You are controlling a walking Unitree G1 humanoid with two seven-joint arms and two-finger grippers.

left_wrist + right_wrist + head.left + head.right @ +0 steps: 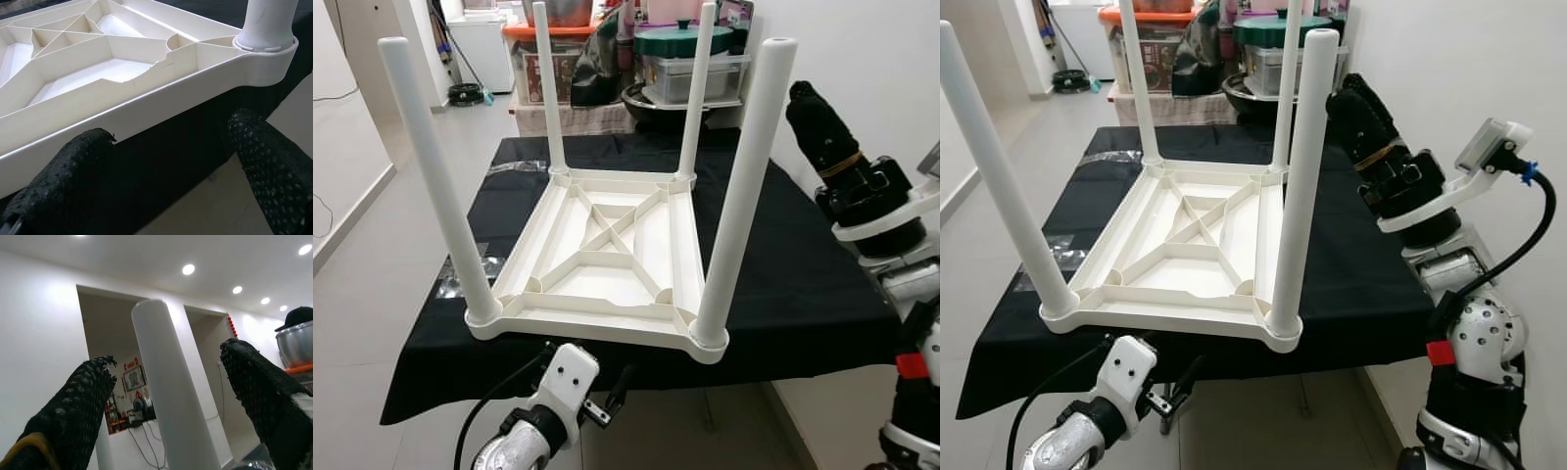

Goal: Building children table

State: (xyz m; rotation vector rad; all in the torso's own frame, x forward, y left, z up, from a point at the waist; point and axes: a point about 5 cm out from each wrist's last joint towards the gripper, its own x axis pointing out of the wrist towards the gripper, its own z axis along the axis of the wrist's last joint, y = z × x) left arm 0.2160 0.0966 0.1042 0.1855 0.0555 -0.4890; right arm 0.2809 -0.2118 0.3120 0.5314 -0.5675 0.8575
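All four legs (pixel 741 196) stand in the upturned top (pixel 597 255) — only flipping seems left — while left gripper (pixel 171 166) and right gripper (pixel 166 396) hover, fingers spread, empty.

Cream-white table frame (pixel 607 259) with white legs (pixel 744 186); black cloth (pixel 803 284); black dotted-texture fingers (pixel 274 171); orange-lidded bin (pixel 548 44); green pot lid (pixel 680 39).

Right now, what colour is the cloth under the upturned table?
Black cloth, plain, clearest in the left eye view.
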